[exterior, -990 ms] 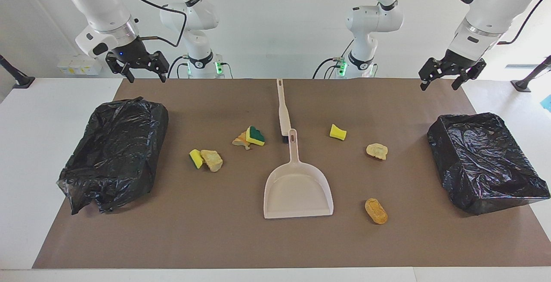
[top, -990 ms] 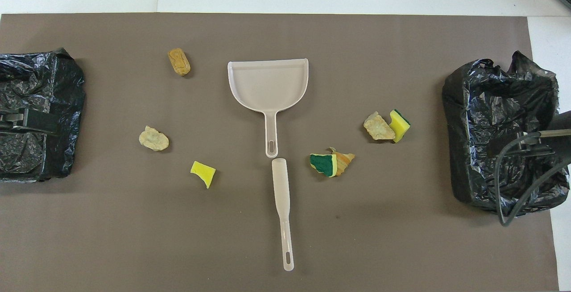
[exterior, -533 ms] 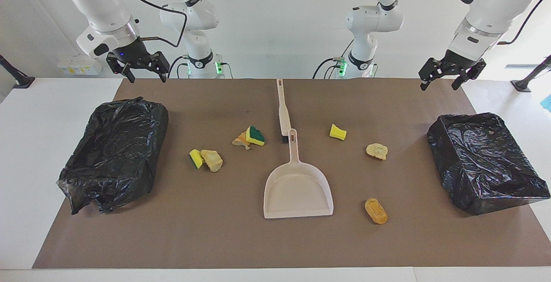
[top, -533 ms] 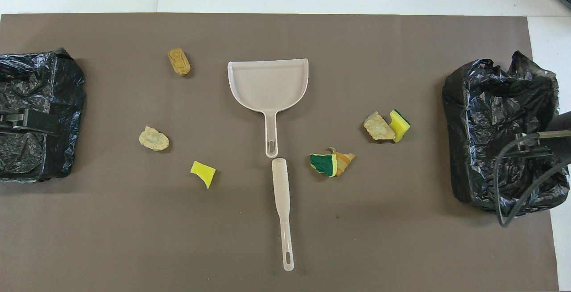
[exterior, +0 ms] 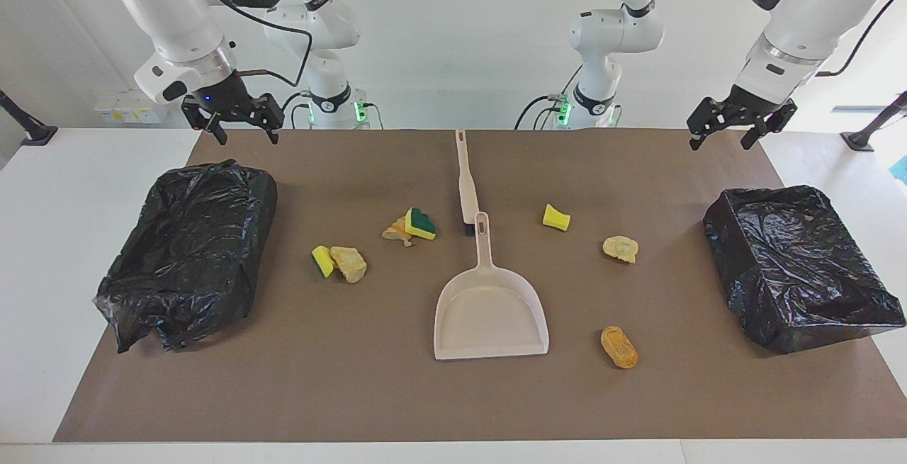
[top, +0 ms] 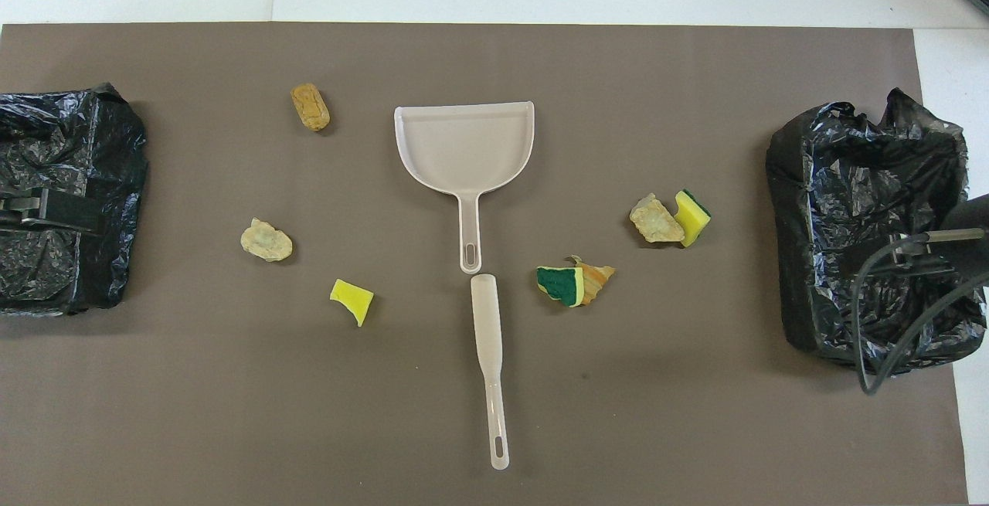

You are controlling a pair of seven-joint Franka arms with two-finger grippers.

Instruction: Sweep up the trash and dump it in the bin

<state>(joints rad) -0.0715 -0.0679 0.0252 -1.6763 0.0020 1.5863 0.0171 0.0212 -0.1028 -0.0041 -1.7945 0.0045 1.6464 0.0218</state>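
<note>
Seven scraps of trash lay loose on the brown mat (exterior: 397, 407), none of them in either bin. Toward my right arm's end, a yellow-and-green scrap (exterior: 322, 261) touched a tan chunk (exterior: 349, 264), and a green-topped scrap (exterior: 421, 223) rested against an orange-tan piece (exterior: 397, 232) slightly nearer to me. Toward my left arm's end lay a plain yellow scrap (exterior: 556, 217), a pale tan chunk (exterior: 621, 249) beside it, and an orange-brown chunk (exterior: 619, 347) farthest from me. The beige dustpan (exterior: 491, 308) sat at the middle of the mat, its mouth pointing away from me and its handle toward me. The beige brush (exterior: 465, 180) lay in line with it, nearer to me, its head just beside the end of the dustpan handle. One black-lined bin (exterior: 188, 251) stood at my right arm's end and a second black-lined bin (exterior: 797, 266) at my left arm's end. My right gripper (exterior: 243, 131) hung in the air near the bin at my right arm's end, fingers spread and holding nothing. My left gripper (exterior: 723, 139) hung likewise near the bin at its own end, fingers spread and empty.
</note>
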